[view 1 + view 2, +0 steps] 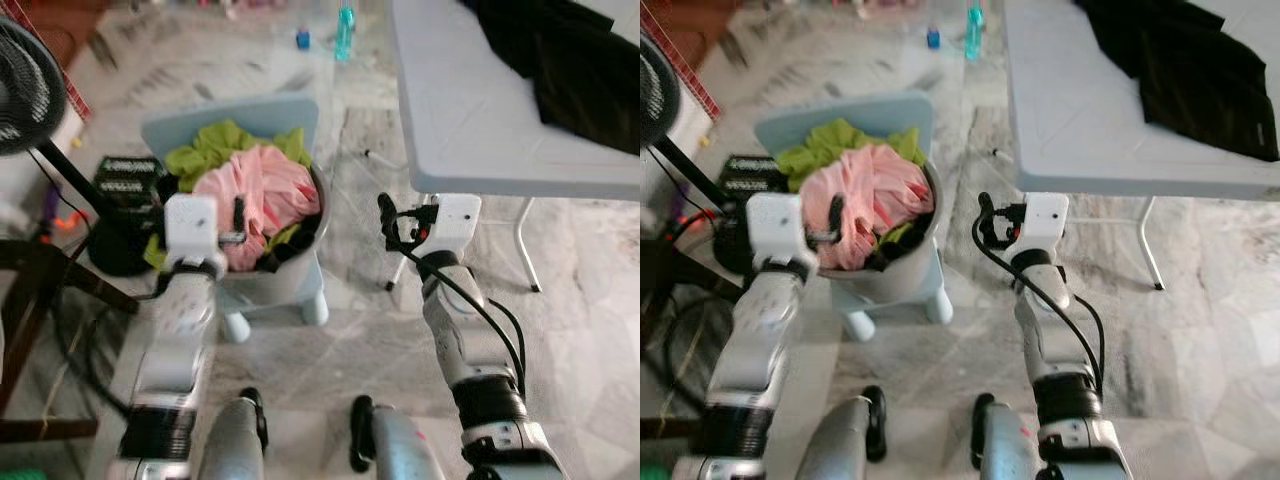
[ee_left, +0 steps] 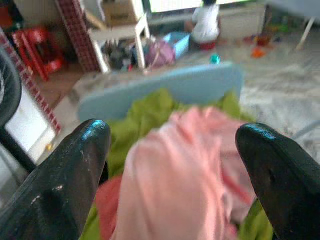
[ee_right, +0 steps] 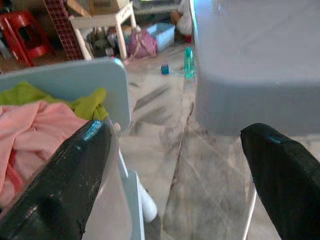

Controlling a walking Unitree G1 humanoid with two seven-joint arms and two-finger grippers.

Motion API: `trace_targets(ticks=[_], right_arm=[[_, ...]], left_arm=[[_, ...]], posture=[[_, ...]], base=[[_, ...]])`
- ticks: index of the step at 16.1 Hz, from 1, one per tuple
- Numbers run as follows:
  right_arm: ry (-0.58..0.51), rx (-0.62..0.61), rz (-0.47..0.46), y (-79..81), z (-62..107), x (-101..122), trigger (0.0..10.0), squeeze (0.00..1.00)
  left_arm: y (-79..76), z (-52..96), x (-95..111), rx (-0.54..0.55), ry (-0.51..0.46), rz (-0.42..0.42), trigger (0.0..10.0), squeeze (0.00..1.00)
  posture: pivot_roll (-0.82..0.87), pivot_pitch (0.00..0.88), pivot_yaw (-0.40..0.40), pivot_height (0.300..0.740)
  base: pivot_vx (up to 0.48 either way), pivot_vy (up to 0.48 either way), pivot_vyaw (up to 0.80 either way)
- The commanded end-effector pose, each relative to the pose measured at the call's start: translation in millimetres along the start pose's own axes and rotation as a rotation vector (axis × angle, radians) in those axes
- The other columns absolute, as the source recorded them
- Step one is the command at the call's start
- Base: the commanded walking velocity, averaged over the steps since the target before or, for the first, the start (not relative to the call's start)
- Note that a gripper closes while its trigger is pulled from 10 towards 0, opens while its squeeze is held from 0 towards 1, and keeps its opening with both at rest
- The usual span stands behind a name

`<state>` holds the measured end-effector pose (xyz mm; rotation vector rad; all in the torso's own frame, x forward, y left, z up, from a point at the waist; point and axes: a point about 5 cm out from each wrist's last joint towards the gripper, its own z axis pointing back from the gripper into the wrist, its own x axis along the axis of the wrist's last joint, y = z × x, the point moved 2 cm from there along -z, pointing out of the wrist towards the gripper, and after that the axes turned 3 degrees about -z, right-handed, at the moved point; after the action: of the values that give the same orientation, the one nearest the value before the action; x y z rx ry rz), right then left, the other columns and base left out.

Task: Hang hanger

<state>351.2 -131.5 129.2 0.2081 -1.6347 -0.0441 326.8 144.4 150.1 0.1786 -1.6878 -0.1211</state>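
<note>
Two grippers are raised in front of the robot over a marbled floor (image 1: pixel 560 300). The left gripper (image 2: pixel 175 165) hovers just above a round grey laundry basket (image 1: pixel 318 215) that sits on a pale blue child's chair (image 1: pixel 250 118); its two black fingers (image 2: pixel 65 175) are spread wide, with nothing between them but air. Directly beyond and below those fingers lies a heap of clothes: a pink garment (image 1: pixel 262 190) on top, a lime-green garment (image 1: pixel 215 145) behind it toward the chair back. No hanger can be made out among the clothes; whether one lies in the pile cannot be told.

The right gripper (image 3: pixel 175 175) hangs beside the basket, between it and a white folding table (image 1: pixel 470 110); its fingers (image 3: pixel 280 170) are likewise spread apart and empty. Ahead of it the table's edge stands close, and a black garment (image 1: pixel 570 60) lies on the tabletop well beyond. A teal bottle (image 1: pixel 345 30) stands on the floor far ahead of both grippers. Out past the left gripper stands a black fan (image 1: pixel 25 85).
</note>
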Motion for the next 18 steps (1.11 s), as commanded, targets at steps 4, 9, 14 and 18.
trace_targets(ticks=[4, 9, 14, 18], right_arm=[[-0.04, -0.065, -0.014, -12.8, 2.0, 2, 10.0, 0.0], [-0.058, -0.072, -0.042, -5.6, -2.7, -1, 10.0, 0.0], [0.006, 0.01, -0.065, 9.8, 2.0, -19, 10.0, 0.0], [0.017, 0.015, -0.052, 7.1, -0.2, -23, 10.0, 0.0]], left_arm=[[-5.6, -5.9, -3, -0.02, -0.019, -0.011, 10.0, 0.0], [15.6, -5.0, 6, 0.017, -0.048, -0.048, 10.0, 0.0], [42.1, 0.1, 9, 0.096, -0.064, -0.099, 10.0, 0.0], [54.5, 10.9, 1, 0.15, -0.029, -0.106, 10.0, 0.0]], posture=[[0.03, 0.139, 0.002, 0.74], [0.1, 0.196, 0.034, 0.74], [0.18, 0.19, -0.027, 0.74], [0.21, 0.223, -0.024, 0.74]], base=[[0.0, 0.0, 0.0], [0.0, 0.0, 0.0], [0.0, 0.0, 0.0], [0.0, 0.0, 0.0]])
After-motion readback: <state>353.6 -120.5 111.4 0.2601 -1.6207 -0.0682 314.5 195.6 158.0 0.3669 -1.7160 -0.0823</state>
